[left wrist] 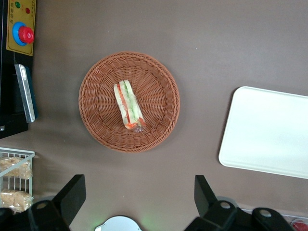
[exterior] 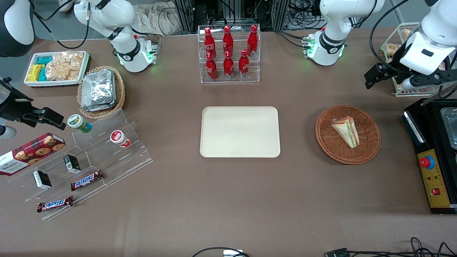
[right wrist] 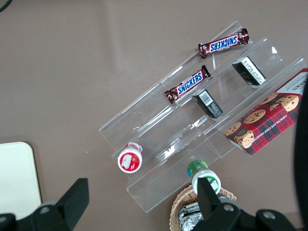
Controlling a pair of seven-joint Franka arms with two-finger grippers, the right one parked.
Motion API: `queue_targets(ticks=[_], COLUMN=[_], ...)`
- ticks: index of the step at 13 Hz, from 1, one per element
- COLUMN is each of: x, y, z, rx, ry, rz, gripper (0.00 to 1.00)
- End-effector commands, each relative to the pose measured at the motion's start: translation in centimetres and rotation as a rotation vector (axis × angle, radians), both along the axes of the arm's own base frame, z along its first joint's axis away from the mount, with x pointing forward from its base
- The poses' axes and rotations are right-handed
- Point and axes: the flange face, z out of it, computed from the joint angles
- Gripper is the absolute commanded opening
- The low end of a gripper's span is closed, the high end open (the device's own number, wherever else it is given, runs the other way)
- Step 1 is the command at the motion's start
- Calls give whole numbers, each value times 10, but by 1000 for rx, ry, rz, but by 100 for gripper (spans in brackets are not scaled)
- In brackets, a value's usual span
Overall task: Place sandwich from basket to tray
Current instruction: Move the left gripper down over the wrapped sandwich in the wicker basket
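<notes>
The sandwich (exterior: 346,131) (left wrist: 128,106), a pale wedge with green and red-orange layers, lies in the round reddish-brown basket (exterior: 323,141) (left wrist: 96,120). The cream tray (exterior: 240,132) (left wrist: 269,130) lies bare at the table's middle, beside the basket. My gripper (exterior: 373,76) (left wrist: 138,192) hangs high above the table, farther from the front camera than the basket and toward the working arm's end. Its fingers (left wrist: 72,192) stand wide apart and open, with brown tabletop and part of a white robot base between them.
A black control box with a red button (exterior: 433,164) (left wrist: 21,33) sits beside the basket at the working arm's end. A wire rack of snacks (exterior: 400,46) stands near the gripper. A clear rack of red bottles (exterior: 228,50) stands farther back than the tray.
</notes>
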Motion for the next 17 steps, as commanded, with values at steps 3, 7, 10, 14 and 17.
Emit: queue_targets(ticks=[3,7,10,14,17], x=[0,-1,-1,2,8], y=[2,34,51,74,75], z=[2,-80,-179,-277,-312], rx=[16,18,18,6,-1], ry=[44,65,26,70,74], rz=[-3,68,170,232,238], gripper=[100,100,100,100,100])
